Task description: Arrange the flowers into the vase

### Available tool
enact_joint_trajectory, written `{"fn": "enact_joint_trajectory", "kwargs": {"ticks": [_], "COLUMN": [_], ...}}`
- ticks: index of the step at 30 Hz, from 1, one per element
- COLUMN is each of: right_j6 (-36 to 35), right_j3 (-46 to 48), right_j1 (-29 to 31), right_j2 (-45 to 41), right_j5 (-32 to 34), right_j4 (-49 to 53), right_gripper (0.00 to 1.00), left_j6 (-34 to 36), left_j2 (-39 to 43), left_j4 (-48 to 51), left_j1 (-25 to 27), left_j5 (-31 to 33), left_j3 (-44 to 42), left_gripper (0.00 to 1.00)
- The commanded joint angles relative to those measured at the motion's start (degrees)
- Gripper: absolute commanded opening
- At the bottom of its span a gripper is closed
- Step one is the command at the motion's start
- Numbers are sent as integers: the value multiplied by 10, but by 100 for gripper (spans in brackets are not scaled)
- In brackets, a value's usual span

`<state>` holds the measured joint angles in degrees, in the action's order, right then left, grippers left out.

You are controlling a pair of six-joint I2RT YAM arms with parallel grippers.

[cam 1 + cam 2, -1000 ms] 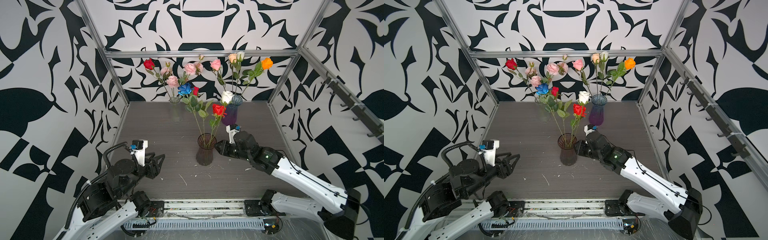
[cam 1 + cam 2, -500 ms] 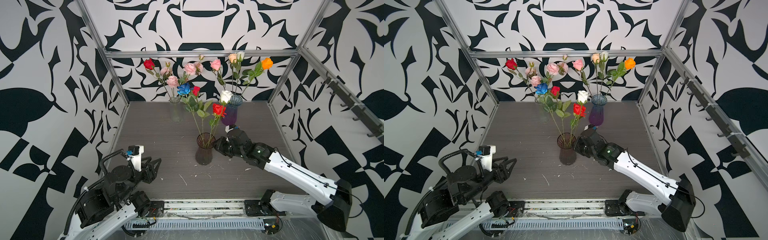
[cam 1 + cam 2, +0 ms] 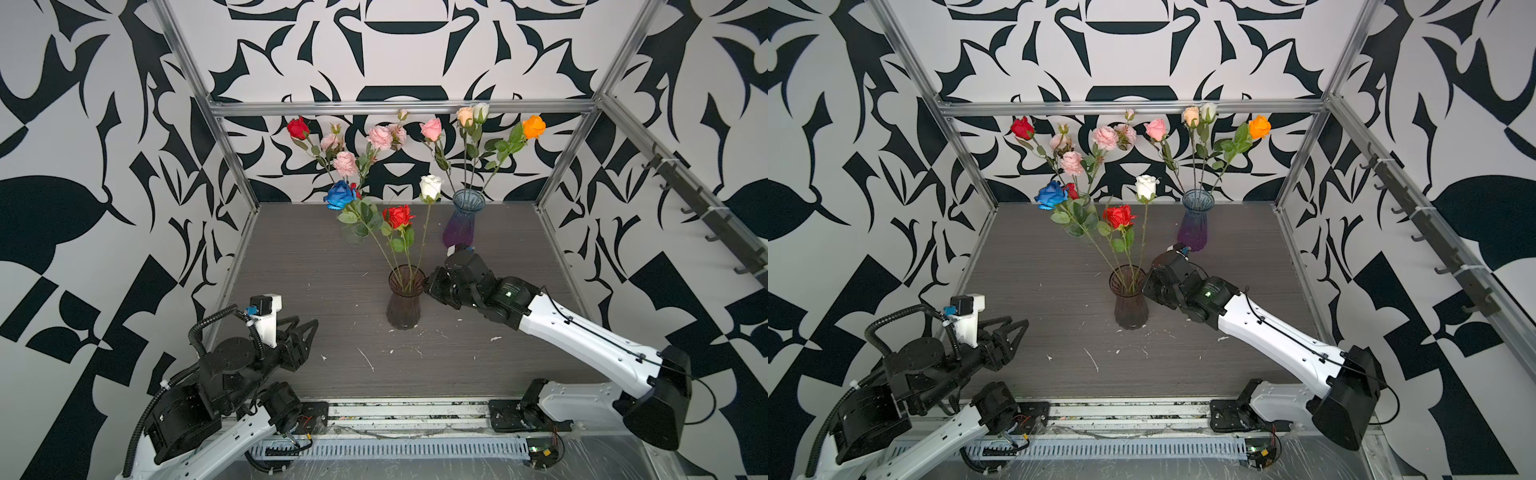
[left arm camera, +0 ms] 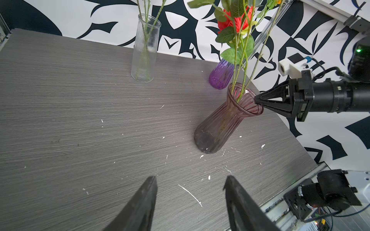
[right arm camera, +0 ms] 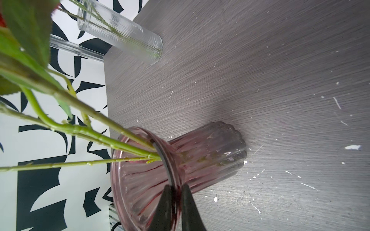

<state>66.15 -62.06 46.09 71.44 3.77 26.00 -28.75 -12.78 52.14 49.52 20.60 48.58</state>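
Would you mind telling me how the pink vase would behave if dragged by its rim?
The pink vase is tall and slim with long flowers leaning out, so it probably tips easily. Its glass looks smooth and hard, so the right gripper, pinching only the rim, may slip.

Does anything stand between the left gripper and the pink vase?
Nothing visible does. Only bare table with small white scraps lies between the left gripper, whose fingers are open, and the pink vase. The right gripper grips the rim from the far side, out of that path.
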Motion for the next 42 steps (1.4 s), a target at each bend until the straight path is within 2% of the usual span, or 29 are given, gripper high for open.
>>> {"fn": "enact_joint_trajectory", "kwargs": {"ticks": [1,10,19,27,35,37,40,42], "right_j6": [-17,-57,-90,-101,-103,-103,-103,-104], "right_j3": [-28,-53,-87,-111,-120,-119,-118,-122], "right_j1": [-6,-38,-88,-120,-127,-128,-129,-129], "right_j2": [6,35,74,101,107,106,100,91], "right_j5": [27,32,9,-19,-38,-46,-53,-52], "right_j4": [12,14,10,5,4,2,5,9], "right_gripper": [12,12,12,11,13,18,35,38], "left_j6": [-7,0,5,5,5,5,5,7], "left_j2": [4,-4,-12,-16,-18,-20,-21,-23], "left_j4": [12,6,4,4,4,4,5,8], "left_j1": [1,1,1,1,1,1,1,1], "left_j5": [3,-1,0,1,2,3,5,9], "left_j3": [2,0,-2,-1,1,2,5,12], "left_gripper": [59,59,59,59,59,59,59,59]}}
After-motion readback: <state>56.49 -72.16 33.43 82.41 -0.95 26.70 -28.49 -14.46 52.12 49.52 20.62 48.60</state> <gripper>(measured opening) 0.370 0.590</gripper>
